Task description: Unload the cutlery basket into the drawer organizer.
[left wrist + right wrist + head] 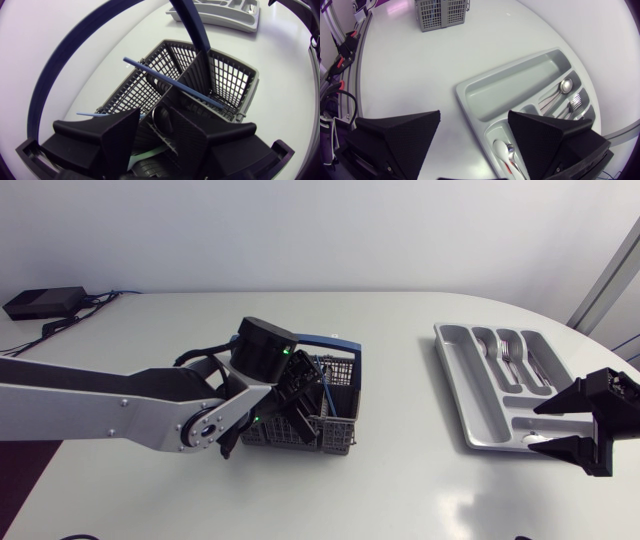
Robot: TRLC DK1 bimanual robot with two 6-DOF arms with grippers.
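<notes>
A: Where do things stand?

B: On the worktop (380, 490), the drawer organizer (465, 380) lies to the right, well apart from the cutlery basket (340, 370) at centre. My left end effector (152, 120) is just above the basket with its fingers released and nothing gripped. The right end effector (538, 427) hovers, also released, by one end of the organizer.

A: Best way to pick?

B: I'd straddle a single piece, close low on it and lift straight up, keeping off the blue handle (190, 25) overhead. The thin blue rod (175, 84) leaning across the compartments could snag.

A: Room?

B: There's open worktop between the basket and the organizer. The organizer sits near the worktop's right edge, so stop short of that.
</notes>
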